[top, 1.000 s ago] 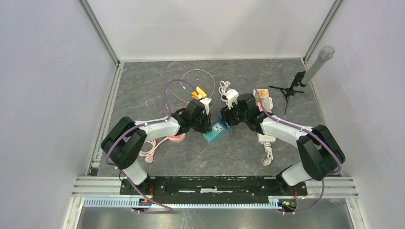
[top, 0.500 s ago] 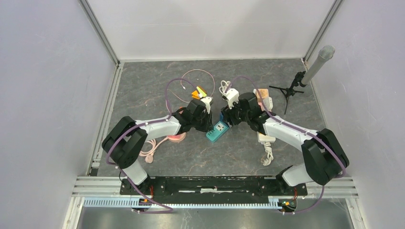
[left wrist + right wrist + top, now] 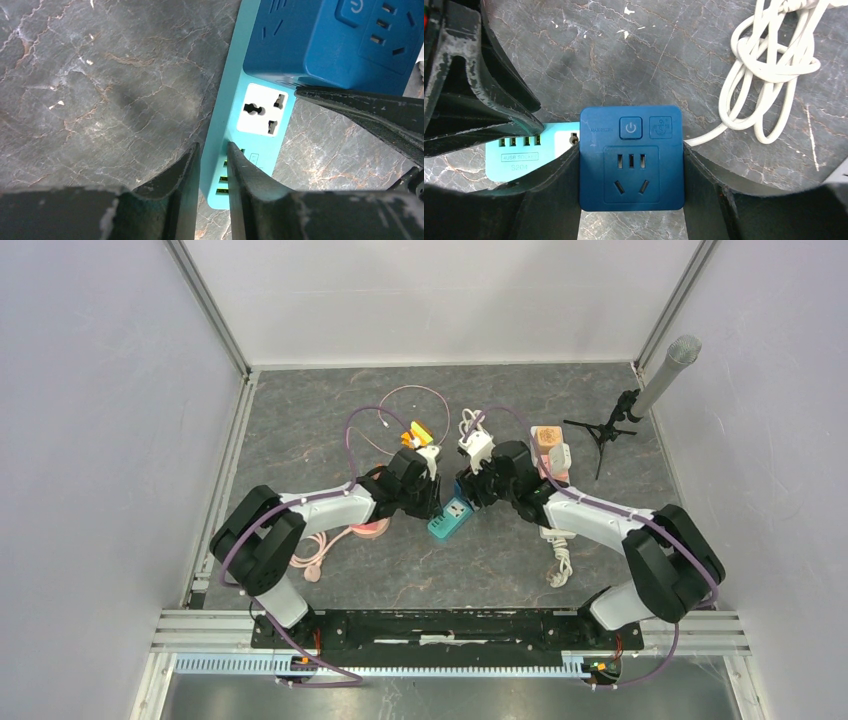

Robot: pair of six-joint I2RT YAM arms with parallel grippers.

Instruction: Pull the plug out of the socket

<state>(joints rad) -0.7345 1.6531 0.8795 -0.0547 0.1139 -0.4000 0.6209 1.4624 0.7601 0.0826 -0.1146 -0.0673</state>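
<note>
Plug: dark blue square plastic adapter plug (image 3: 631,165) seated in teal rectangular power strip (image 3: 230,100). Right gripper (image 3: 631,200) clamped across plug sides, apparently for extraction. Left gripper (image 3: 212,170), jaws nearly together, grasping nothing, tips over strip's USB end, apparently anchoring it.

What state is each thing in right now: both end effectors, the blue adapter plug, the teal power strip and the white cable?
left end effector: nearly shut, holding nothing, over the USB end of the teal power strip.
right end effector: shut on the blue adapter plug, one finger on each side.
blue adapter plug: on the strip, not yet pulled off.
teal power strip: white socket beside the plug is empty.
white cable: coiled, untouched.
</note>
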